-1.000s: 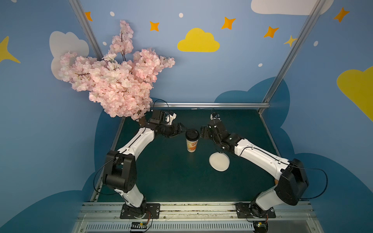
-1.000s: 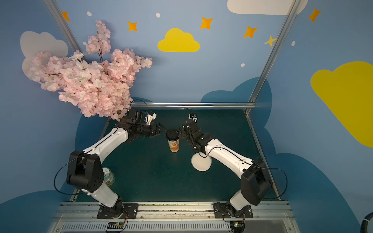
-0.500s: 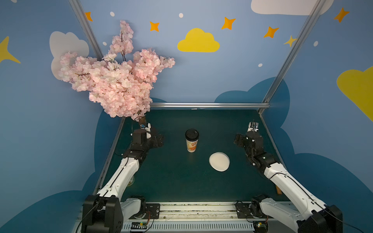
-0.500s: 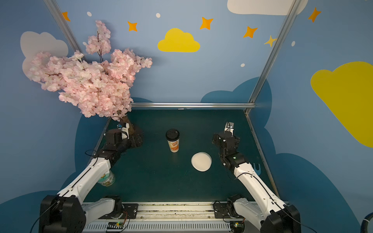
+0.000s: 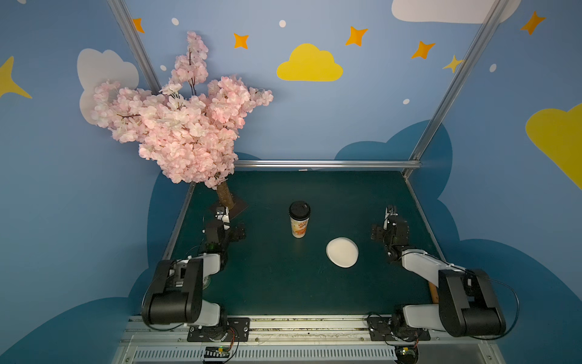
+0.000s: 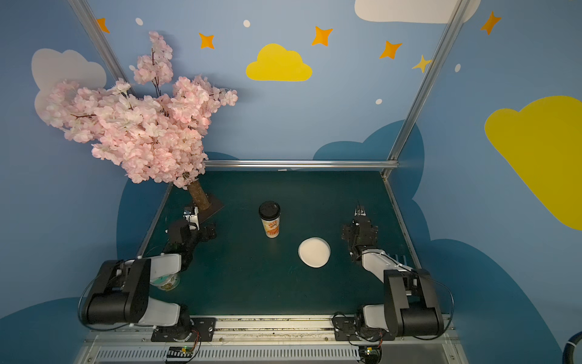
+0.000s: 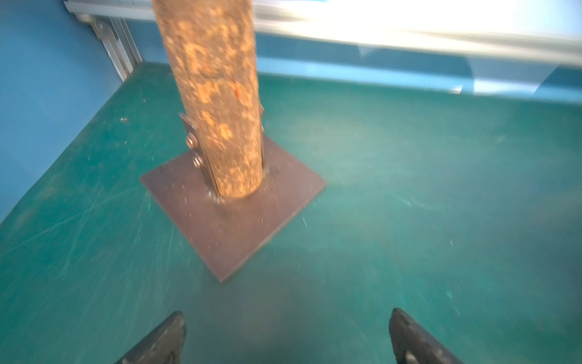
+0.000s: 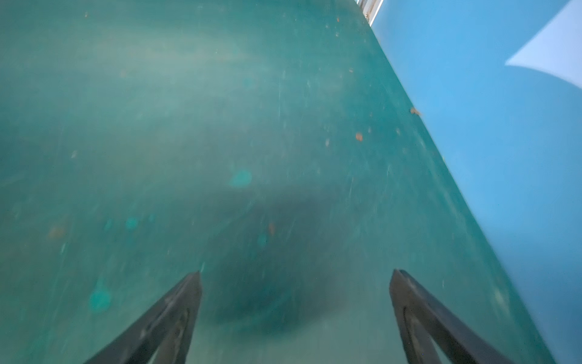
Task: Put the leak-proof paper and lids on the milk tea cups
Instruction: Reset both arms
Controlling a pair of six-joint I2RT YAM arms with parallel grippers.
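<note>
A: Cup (image 5: 299, 224) mid desk (image 5: 277, 283), lid (image 5: 299, 209) on; pile (image 5: 342, 252) beside, apart. See the paper?
B: No, prob. under lid. L pincer (image 7: 286, 312), R pincer (image 8: 296, 271) wide open, empty. Keep yr arms off cup.

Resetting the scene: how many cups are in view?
2. One lidded cup stands upright mid-table. A second cup-like container sits at the table's front-left edge, partly hidden by the left arm. Others could be hidden behind the arms.
</note>
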